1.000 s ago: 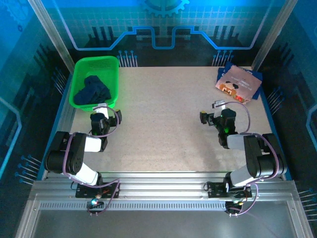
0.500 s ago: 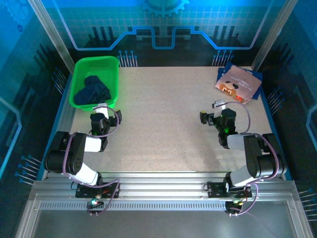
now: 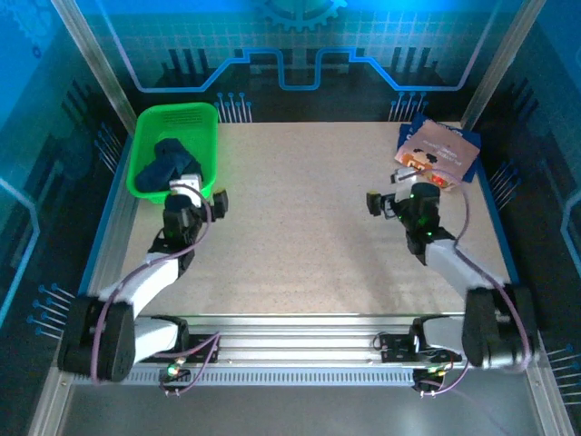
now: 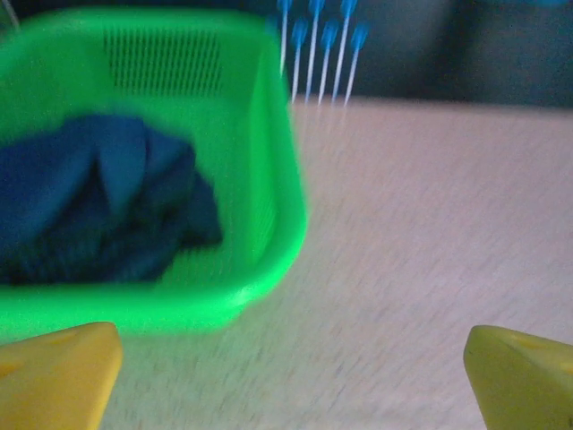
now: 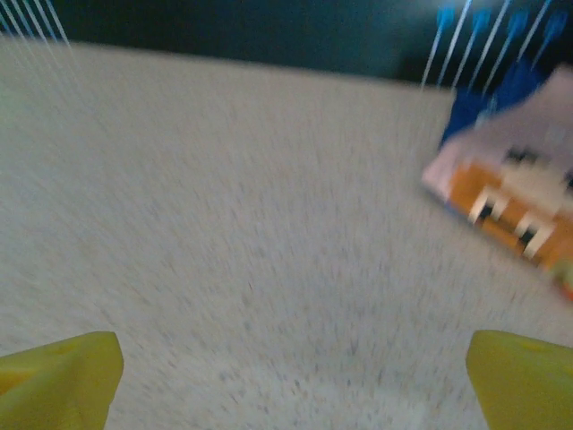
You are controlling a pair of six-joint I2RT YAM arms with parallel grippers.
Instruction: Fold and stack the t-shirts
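A crumpled dark navy t-shirt (image 3: 169,162) lies in the green mesh basket (image 3: 145,136) at the back left; in the left wrist view the same t-shirt (image 4: 98,206) sits inside the basket (image 4: 269,224). A folded pinkish-tan printed t-shirt (image 3: 438,153) rests on folded navy fabric at the back right and appears blurred in the right wrist view (image 5: 515,193). My left gripper (image 3: 200,192) (image 4: 291,376) stands open just in front of the basket's near rim, nothing between its yellow fingertips (image 4: 54,372). My right gripper (image 3: 388,193) (image 5: 291,381) is open over bare table, short of the folded t-shirt.
The speckled beige tabletop (image 3: 300,218) spreads between the two arms. Metal frame posts and blue side walls border the table, with the rail holding the arm bases along the near edge (image 3: 300,350).
Both arms have lifted their grippers. The left gripper is still close to the basket and the right gripper short of the folded t-shirt. Both stay open.
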